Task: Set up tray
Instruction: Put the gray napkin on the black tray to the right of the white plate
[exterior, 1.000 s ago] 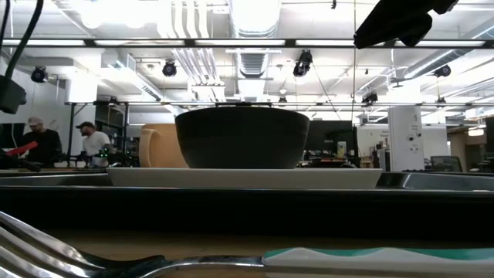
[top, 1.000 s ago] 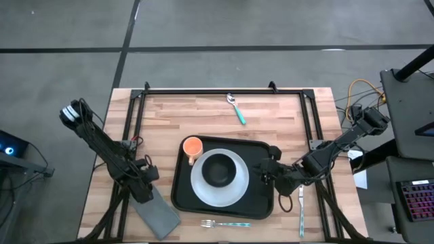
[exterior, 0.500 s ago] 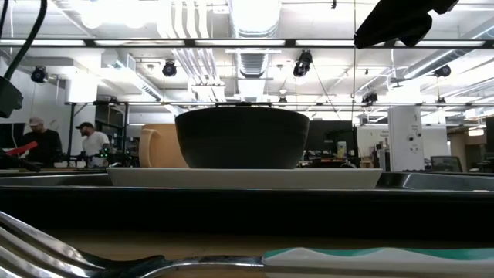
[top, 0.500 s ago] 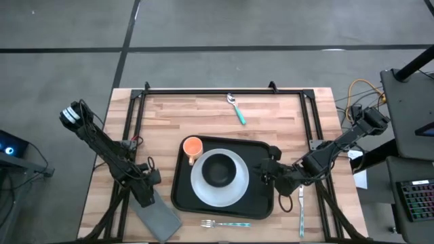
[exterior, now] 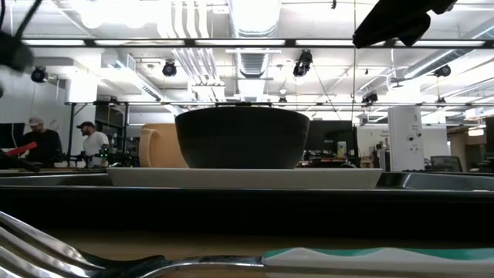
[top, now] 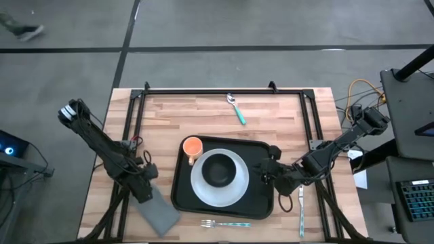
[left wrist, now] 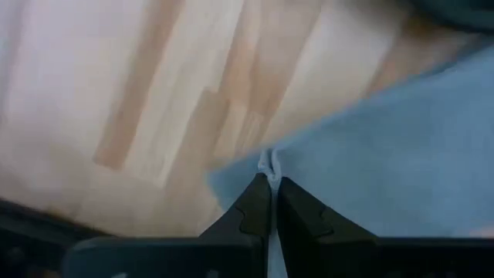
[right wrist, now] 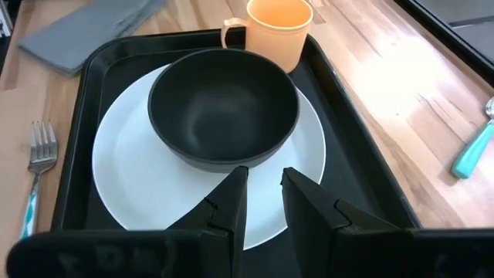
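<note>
Tray (top: 261, 203): table centre, near side; carries white plate (top: 234, 191), black bowl (top: 218, 169), orange cup (top: 192, 146). Left gripper (top: 148, 196) fingers clenched on grey napkin (top: 160, 213) edge. Right gripper (top: 266, 173) over tray's right rim, fingers slightly parted, grasping nothing.

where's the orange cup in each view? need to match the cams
High view: orange cup in the tray's far-left corner, beside the white plate.
Low view: cup left of the black bowl, partly hidden behind it.
Left wrist view: not in it.
Right wrist view: cup beyond the bowl, at the tray's far edge.
Shared landmark: the black bowl.
</note>
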Available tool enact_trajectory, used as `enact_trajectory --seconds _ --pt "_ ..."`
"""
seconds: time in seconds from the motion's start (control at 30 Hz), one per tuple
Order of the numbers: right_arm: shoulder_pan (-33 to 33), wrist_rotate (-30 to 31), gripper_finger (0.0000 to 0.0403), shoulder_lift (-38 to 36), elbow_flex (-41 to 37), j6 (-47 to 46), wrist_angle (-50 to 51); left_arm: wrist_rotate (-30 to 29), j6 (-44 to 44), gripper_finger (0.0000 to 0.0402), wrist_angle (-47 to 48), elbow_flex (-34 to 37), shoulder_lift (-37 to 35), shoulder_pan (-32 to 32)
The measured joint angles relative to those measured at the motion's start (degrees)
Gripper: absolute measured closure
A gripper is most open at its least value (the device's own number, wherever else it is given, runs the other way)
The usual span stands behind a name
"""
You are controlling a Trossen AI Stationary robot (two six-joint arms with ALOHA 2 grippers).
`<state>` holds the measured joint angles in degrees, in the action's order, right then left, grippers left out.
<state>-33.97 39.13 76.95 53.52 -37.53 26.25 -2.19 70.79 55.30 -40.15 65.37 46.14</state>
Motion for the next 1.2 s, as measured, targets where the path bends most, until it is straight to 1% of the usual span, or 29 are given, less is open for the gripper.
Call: enact_trajectory --seconds 0.17,0.23,0.4,0.63,1.0,1.1,1.2 --pt "0.62 0.07 0.0328 0.00 0.02 1.01 -0.03 -2.60 -3.64 0.0401 8.62 -8.88 0.05 -1.81" --pt "0.85 0.07 0.0328 0.00 0.02 1.11 -0.02 -3.31 -4.84 0.0401 9.99 -11.57 0.22 -2.57" --pt "1.05 0.07 0.0328 0.00 0.02 1.24 -0.03 -3.87 -6.99 0.0401 10.43 -13.03 0.28 -4.00" --pt "1.02 0.02 0.0328 0.00 0.17 1.52 0.01 -2.50 -7.01 0.0401 8.08 -8.52 0.28 -4.21" --pt "1.02 -0.35 0.0328 -0.02 0.50 1.94 -0.03 -1.32 -3.14 0.0402 -1.44 3.56 0.25 -4.26" --pt "1.02 -0.53 0.0328 -0.02 0.50 1.92 -0.07 -1.27 -1.55 0.0402 -1.75 5.42 0.25 -4.26" --pt "0.98 -0.55 0.0328 -0.02 0.49 1.92 -0.11 -1.28 -1.39 0.0401 -1.77 5.64 0.09 -4.26"
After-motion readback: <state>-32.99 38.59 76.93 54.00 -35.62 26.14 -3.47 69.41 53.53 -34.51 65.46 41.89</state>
